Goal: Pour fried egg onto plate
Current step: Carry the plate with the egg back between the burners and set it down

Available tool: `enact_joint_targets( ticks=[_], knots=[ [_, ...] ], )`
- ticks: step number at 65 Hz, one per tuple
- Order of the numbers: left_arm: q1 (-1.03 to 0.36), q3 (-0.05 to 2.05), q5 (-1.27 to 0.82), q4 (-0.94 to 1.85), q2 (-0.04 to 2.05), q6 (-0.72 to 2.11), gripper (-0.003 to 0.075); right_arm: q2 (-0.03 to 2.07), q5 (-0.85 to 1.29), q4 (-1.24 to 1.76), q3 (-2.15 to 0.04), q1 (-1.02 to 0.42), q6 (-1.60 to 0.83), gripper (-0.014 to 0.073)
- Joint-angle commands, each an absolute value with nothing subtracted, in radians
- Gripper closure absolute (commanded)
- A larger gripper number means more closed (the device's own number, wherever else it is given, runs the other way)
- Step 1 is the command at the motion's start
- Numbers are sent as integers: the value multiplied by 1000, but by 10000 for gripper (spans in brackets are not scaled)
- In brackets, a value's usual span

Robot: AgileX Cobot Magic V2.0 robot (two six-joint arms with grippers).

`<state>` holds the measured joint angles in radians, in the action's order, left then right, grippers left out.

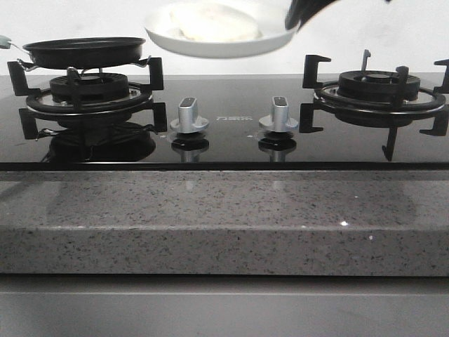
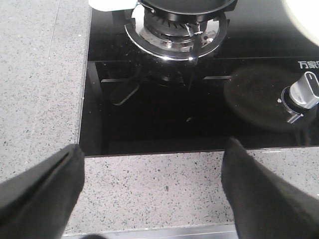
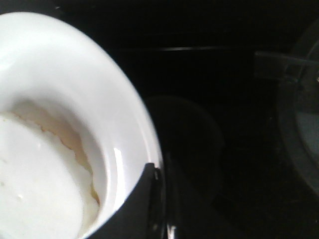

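A white plate [image 1: 217,46] hangs in the air above the middle of the hob, tilted slightly. On it lies the pale fried egg [image 1: 210,24], whose browned edge shows in the right wrist view [image 3: 35,184]. My right gripper [image 1: 298,17] is shut on the plate's right rim [image 3: 104,104], one dark finger [image 3: 142,199] pressed over the rim. The black pan [image 1: 84,50] rests on the left burner and looks empty from this low angle. My left gripper [image 2: 153,149] is open over the counter's front strip, holding nothing; the front view does not show it.
The glass hob has a left burner [image 1: 88,91] under the pan, a bare right burner [image 1: 379,88], and two silver knobs [image 1: 189,116] [image 1: 278,114]. A speckled grey stone counter [image 1: 210,217] runs along the front. A corner of the plate [image 2: 304,15] shows in the left wrist view.
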<state>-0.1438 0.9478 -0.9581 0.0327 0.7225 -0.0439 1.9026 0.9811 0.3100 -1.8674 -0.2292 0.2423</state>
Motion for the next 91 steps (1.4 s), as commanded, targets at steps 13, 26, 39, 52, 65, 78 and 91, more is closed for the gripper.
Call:
enact_joint_targets(
  ticks=[13, 26, 39, 52, 65, 78, 91],
  knots=[
    [-151, 972, -889, 41, 719, -57, 167, 1960, 977, 321, -1939, -204, 316, 585],
    [-151, 972, -889, 41, 719, -57, 167, 1983, 992, 321, -1939, -204, 316, 354],
    [-151, 972, -889, 41, 719, -57, 167, 1950, 997, 320, -1962, -204, 316, 297],
    [-151, 972, -889, 41, 719, -57, 167, 1853, 1089, 319, -1957, -204, 185, 297],
    [-151, 972, -889, 41, 719, -57, 167, 1704, 1218, 319, -1945, -226, 13, 297],
    [-151, 972, -889, 41, 719, -57, 167, 1425, 1078, 285, -1708, -230, -31, 297],
    [-151, 972, -889, 41, 719, -57, 167, 1160, 964, 202, -1410, -230, -47, 297]
  ],
)
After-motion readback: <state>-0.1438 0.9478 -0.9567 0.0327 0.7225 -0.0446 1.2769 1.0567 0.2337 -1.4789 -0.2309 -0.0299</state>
